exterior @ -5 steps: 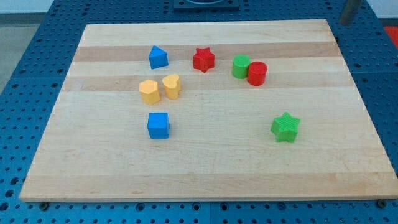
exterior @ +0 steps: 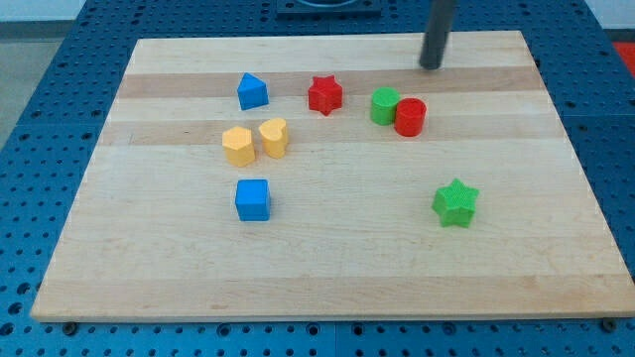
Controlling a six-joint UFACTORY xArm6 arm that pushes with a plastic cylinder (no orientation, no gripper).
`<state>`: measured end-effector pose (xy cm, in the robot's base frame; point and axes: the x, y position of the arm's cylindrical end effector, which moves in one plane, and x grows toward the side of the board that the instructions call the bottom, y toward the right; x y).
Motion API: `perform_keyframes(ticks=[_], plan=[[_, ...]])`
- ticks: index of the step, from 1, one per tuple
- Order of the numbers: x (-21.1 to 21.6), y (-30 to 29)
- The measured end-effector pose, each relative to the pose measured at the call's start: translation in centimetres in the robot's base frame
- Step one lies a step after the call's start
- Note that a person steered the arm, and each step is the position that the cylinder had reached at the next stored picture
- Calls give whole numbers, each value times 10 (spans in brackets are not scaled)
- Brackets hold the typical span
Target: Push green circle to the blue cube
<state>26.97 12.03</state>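
Note:
The green circle [exterior: 384, 105] is a short green cylinder at the upper right of the wooden board [exterior: 327, 278]. A red cylinder [exterior: 410, 117] touches its right side. The blue cube [exterior: 252, 199] sits left of centre, well down and to the left of the green circle. My tip [exterior: 431, 66] is near the board's top edge, above and to the right of the green circle and the red cylinder, touching no block.
A red star [exterior: 324, 95] lies left of the green circle. A blue pointed block [exterior: 252, 91] is further left. Two yellow blocks [exterior: 255, 142] sit side by side above the blue cube. A green star [exterior: 455, 202] lies at the lower right.
My rod has moved left from the view's top right corner onto the board's top edge. No block has moved.

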Motion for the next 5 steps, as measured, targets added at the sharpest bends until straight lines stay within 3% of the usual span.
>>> perform_keyframes(ticks=[1, 3, 5], plan=[[11, -33], [95, -45], [174, -95]])
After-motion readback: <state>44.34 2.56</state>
